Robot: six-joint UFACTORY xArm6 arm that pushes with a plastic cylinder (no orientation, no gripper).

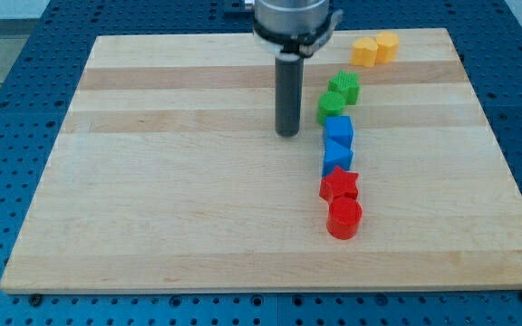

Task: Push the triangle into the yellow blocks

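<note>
red cylinder (343, 218): nearest, touching red star (339, 185)
my tip (287, 134): left of blue triangle (337, 156)
jaws: none visible, cannot tell
yellow blocks (374, 50): table (170, 199) top right

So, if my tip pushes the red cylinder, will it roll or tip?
The red cylinder stands upright on its flat end, so it would probably slide. It looks squat, so tipping seems unlikely. It touches the red star, which might shift too.

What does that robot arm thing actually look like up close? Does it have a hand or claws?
No hand or claws. My arm ends in a straight, dark grey cylindrical rod, smooth and unmarked, hanging from a wider rounded metallic collar at the view's top, silvery above with a dark rim. My tip is simply the rod's flat blunt end. No cables or labels show; the rest of the arm is out of view.
</note>
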